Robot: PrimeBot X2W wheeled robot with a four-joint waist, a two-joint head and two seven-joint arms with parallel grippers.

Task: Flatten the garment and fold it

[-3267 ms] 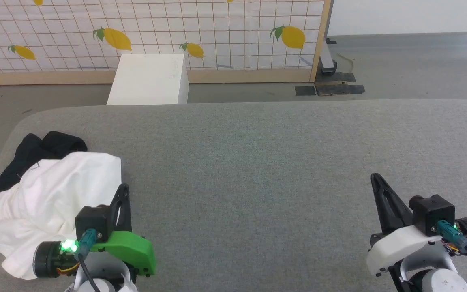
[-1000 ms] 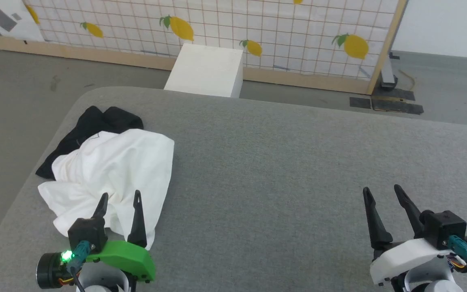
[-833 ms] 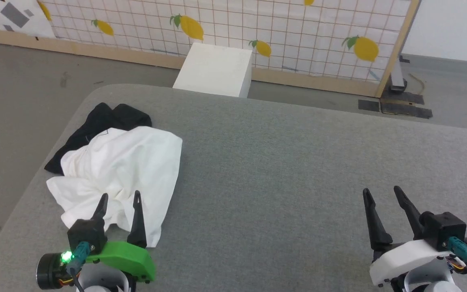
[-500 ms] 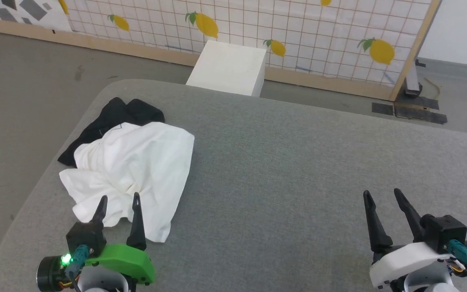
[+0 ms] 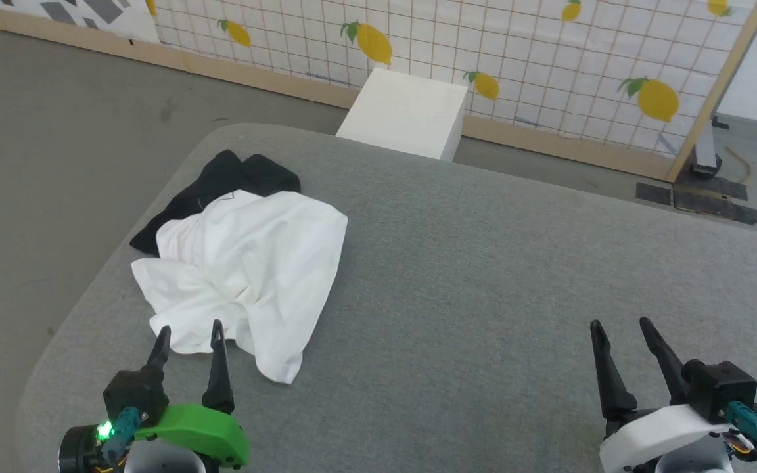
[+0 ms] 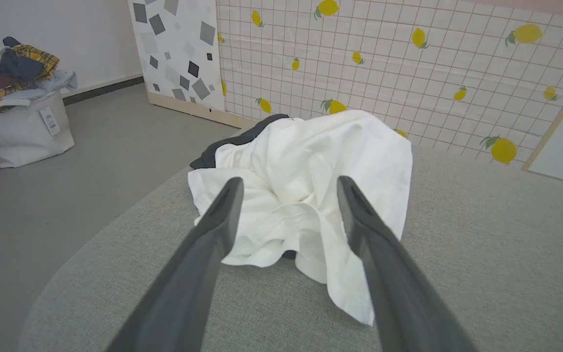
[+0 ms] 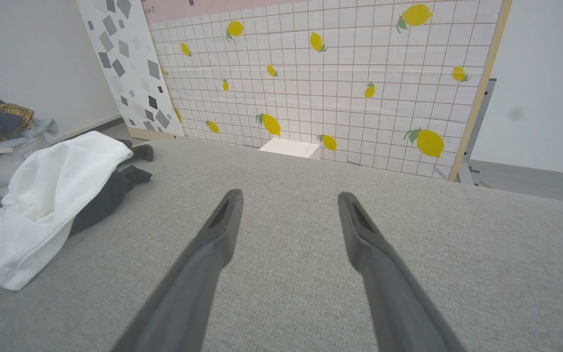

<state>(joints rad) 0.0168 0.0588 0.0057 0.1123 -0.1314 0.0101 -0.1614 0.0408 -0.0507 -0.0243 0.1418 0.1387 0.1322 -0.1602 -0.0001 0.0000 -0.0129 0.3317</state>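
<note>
Jaws of both the left gripper and the right gripper stand apart and empty. Just ahead of the left one, the garment lies crumpled, white over black, near the left end of the grey worktop; neither flattening nor folding looks begun.

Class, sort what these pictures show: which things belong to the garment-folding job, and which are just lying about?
Job: crumpled white shirt with black sleeves; grey fabric-covered table; left gripper and right gripper, jaws open.
Lying about: white box on the floor; lemon-print grid screen; pale bag heaped with clothes.
</note>
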